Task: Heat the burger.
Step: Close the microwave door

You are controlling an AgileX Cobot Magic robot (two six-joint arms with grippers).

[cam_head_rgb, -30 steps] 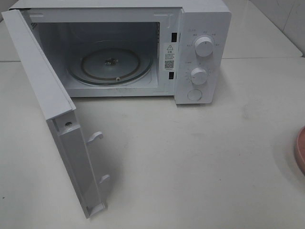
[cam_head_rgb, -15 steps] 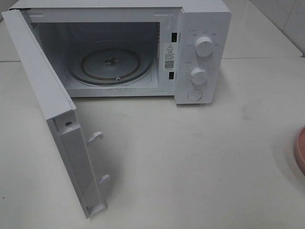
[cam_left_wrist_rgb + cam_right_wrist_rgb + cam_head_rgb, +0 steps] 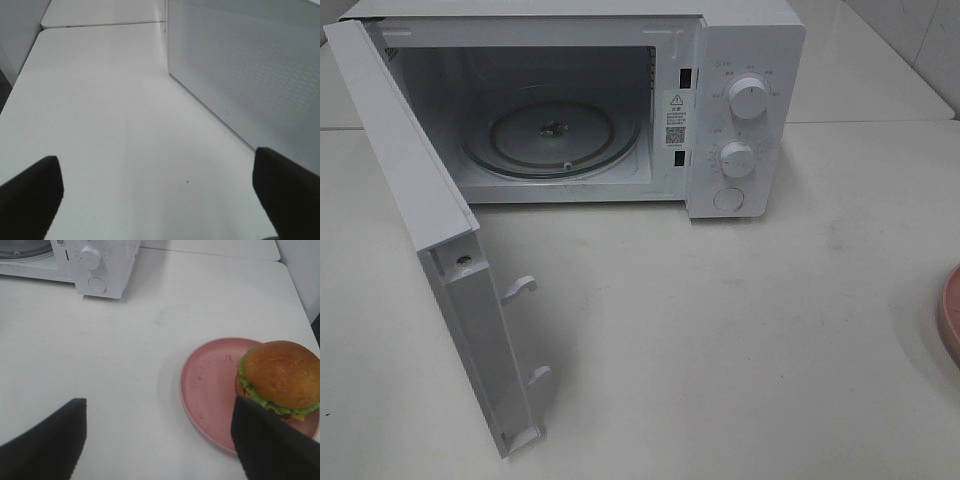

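The burger point(image 3: 281, 376), with a glossy brown bun and a green lettuce frill, sits on a pink plate point(image 3: 207, 385) in the right wrist view. My right gripper point(image 3: 157, 445) is open above the table. One dark finger point(image 3: 272, 440) overlaps the plate's near rim just in front of the burger, and nothing is gripped. My left gripper point(image 3: 160, 200) is open over bare table beside the microwave's perforated side wall point(image 3: 250, 70). Neither gripper shows in the high view, where only the plate's rim point(image 3: 950, 315) peeks in at the right edge.
The white microwave point(image 3: 745, 110) stands at the back with its door point(image 3: 430, 230) swung wide toward the front left. A glass turntable point(image 3: 550, 135) lies inside the cavity. Two knobs point(image 3: 748, 97) and a button are on its right panel.
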